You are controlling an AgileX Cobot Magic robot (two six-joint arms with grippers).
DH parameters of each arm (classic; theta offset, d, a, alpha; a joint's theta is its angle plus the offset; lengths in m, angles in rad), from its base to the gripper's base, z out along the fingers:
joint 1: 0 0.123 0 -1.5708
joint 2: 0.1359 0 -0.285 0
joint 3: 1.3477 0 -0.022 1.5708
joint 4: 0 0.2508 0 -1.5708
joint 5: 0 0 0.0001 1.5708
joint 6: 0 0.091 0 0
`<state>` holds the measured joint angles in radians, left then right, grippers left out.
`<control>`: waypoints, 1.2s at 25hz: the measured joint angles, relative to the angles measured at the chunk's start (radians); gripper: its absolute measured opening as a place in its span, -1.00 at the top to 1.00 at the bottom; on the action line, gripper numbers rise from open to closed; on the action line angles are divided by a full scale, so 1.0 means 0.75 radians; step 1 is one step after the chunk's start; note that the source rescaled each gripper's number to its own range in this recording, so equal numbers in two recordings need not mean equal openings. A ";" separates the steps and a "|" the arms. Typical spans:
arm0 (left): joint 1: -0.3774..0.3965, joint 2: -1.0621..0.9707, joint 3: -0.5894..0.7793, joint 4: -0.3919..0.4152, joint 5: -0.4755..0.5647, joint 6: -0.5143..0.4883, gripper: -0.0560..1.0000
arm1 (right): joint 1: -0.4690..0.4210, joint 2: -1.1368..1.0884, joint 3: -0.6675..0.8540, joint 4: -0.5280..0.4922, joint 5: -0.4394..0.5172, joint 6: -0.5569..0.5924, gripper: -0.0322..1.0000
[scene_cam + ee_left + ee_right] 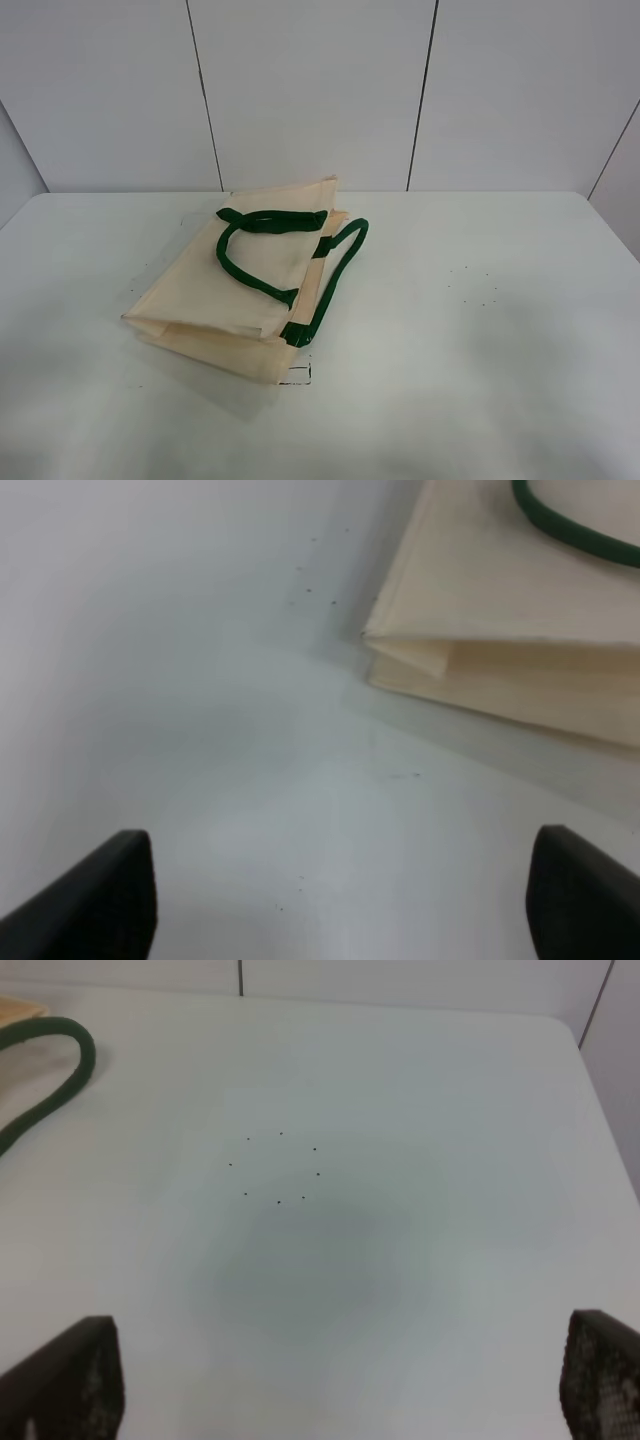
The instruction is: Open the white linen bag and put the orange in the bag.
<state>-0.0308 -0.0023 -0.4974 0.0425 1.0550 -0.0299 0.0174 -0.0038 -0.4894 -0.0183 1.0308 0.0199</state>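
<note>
The white linen bag (245, 290) lies flat on the white table (480, 330), left of the middle, with two dark green handles (268, 222) at its right end. The orange is not in view. Neither gripper shows in the exterior high view. In the left wrist view my left gripper (340, 900) is open and empty over bare table, with a folded corner of the bag (500, 650) ahead of it. In the right wrist view my right gripper (340, 1385) is open and empty over bare table, and one green handle loop (60, 1080) lies off to one side.
A small dashed square mark (297, 374) is on the table by the bag's near corner. A ring of small dark dots (278, 1170) marks the table on the right side. Grey wall panels (310, 90) stand behind the table's far edge.
</note>
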 joint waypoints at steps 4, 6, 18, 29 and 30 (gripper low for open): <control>-0.019 0.000 0.000 0.000 0.000 0.000 -0.94 | 0.000 0.000 0.000 0.000 0.000 0.000 -1.00; -0.019 0.000 0.000 0.000 0.001 0.000 -0.94 | 0.000 0.000 0.000 0.000 0.000 0.000 -1.00; -0.011 0.000 0.000 0.000 0.001 0.000 -0.94 | 0.000 0.000 0.000 0.000 0.000 0.000 -1.00; 0.026 0.000 0.000 0.000 0.001 0.000 -0.94 | 0.000 0.000 0.000 0.000 0.000 0.000 -1.00; 0.026 0.000 0.000 0.000 0.001 0.000 -0.94 | 0.000 0.000 0.000 0.000 0.000 0.000 -1.00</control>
<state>-0.0110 -0.0023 -0.4974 0.0425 1.0558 -0.0299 0.0174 -0.0038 -0.4894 -0.0183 1.0308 0.0199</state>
